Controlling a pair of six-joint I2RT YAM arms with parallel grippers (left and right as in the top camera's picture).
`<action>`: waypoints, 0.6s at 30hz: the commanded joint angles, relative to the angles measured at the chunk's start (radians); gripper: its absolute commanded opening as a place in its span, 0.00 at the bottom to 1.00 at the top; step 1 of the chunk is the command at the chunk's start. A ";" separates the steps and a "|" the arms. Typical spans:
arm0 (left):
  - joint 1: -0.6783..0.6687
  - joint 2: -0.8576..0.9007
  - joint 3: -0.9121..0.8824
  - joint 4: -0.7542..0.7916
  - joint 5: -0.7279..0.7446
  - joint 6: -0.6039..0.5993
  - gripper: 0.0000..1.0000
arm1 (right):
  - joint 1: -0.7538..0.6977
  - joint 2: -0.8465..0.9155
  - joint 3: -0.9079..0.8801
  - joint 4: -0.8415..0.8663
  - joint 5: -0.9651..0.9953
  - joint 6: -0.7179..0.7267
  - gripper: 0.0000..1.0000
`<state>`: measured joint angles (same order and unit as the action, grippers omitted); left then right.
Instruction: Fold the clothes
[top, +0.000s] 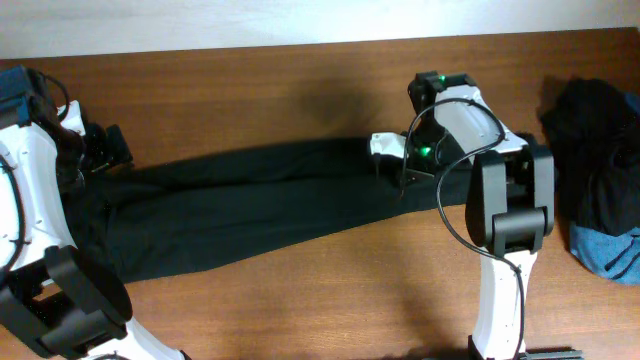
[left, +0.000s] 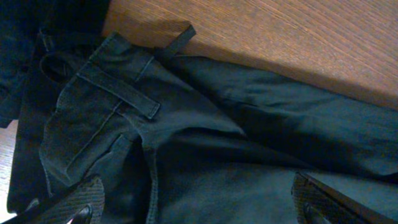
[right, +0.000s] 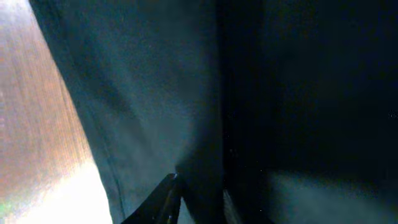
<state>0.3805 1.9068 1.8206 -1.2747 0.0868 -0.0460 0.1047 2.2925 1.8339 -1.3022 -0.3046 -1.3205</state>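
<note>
Wood counter (top: 300, 70) fills the overhead view and carries everything. One pair of black trousers (top: 250, 205) lies flat across its middle, the two legs side by side and running from the left arm's end to the right arm's end. One heap (top: 595, 150) of black cloth sits at the right edge, close to the trousers' right end; how many pieces are in it cannot be told. One blue piece (top: 610, 252) lies against the heap's near side, touching it.

Two white and black arms reach in, one from each side. The left hand (top: 105, 148) is over the waist end. Its wrist view shows the waistband, a pocket and at least two belt loops, with the two fingers (left: 81, 200) spread wide at the frame's lower corners and nothing between them. The right hand (top: 388, 150) is at the other end of the trousers. In its wrist view the two fingertips (right: 166, 196) stand close together, pinching a dark fold of the cloth.
</note>
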 joint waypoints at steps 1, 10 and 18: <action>-0.001 0.010 0.005 0.003 0.003 0.005 0.96 | 0.007 0.005 0.089 -0.023 0.002 -0.007 0.25; -0.001 0.010 0.005 0.003 0.003 0.005 0.96 | 0.007 0.005 0.115 0.000 0.002 -0.007 0.23; -0.001 0.010 0.005 0.002 0.003 0.005 0.96 | 0.006 0.005 0.079 0.000 0.002 -0.008 0.24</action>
<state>0.3805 1.9068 1.8206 -1.2747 0.0864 -0.0460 0.1047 2.2929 1.9301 -1.3010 -0.3042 -1.3205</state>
